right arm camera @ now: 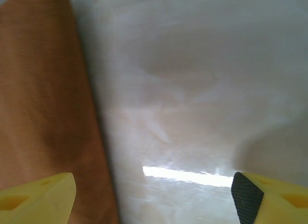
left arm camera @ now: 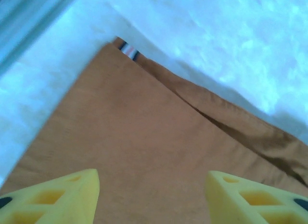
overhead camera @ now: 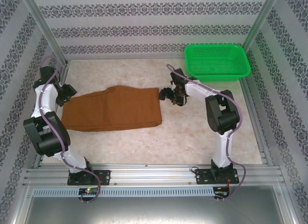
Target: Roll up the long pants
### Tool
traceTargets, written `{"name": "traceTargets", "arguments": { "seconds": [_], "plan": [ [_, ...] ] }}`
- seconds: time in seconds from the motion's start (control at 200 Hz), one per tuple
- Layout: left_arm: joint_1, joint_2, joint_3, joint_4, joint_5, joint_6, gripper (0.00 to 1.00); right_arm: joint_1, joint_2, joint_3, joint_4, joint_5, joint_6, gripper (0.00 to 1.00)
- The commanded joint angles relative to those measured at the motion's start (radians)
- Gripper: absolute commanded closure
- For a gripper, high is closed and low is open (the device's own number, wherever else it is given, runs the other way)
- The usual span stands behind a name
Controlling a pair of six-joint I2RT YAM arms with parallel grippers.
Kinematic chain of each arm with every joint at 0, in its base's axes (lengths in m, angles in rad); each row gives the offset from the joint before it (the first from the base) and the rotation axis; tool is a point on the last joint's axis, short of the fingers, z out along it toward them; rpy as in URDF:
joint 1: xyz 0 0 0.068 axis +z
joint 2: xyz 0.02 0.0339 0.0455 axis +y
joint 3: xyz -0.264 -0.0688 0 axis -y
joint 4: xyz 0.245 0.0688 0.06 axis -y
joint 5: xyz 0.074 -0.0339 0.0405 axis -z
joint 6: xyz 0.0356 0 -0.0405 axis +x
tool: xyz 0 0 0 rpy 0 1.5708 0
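Note:
The brown long pants (overhead camera: 113,109) lie folded flat across the middle-left of the table. My left gripper (overhead camera: 67,94) hovers at their left end, open; in the left wrist view the pants (left arm camera: 144,137) spread under my yellow fingers (left arm camera: 72,195), with a striped label (left arm camera: 129,50) at the far corner. My right gripper (overhead camera: 169,95) sits just off the pants' right edge, open. In the right wrist view the pants' edge (right arm camera: 43,113) runs down the left, one finger (right arm camera: 43,195) over the cloth, the other over bare table.
A green plastic basket (overhead camera: 216,61) stands at the back right. Patterned walls and metal frame rails enclose the pale tabletop (overhead camera: 192,137). Bare table lies in front of and right of the pants.

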Motion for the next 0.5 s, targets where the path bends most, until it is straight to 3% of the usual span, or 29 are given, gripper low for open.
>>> {"name": "traceTargets", "arguments": {
  "seconds": [0.0, 0.205, 0.495],
  "plan": [
    [-0.065, -0.033, -0.113, 0.089, 0.077, -0.019, 0.47, 0.013, 0.007, 0.003, 0.011, -0.028, -0.007, 0.14],
    [-0.139, 0.050, -0.276, 0.175, 0.088, -0.037, 0.61, 0.047, 0.020, -0.027, 0.088, -0.051, 0.006, 0.17],
    [-0.162, 0.119, -0.308, 0.188, 0.078, -0.038, 0.68, 0.095, 0.083, 0.007, 0.176, -0.058, 0.012, 0.20]
  ]
}}
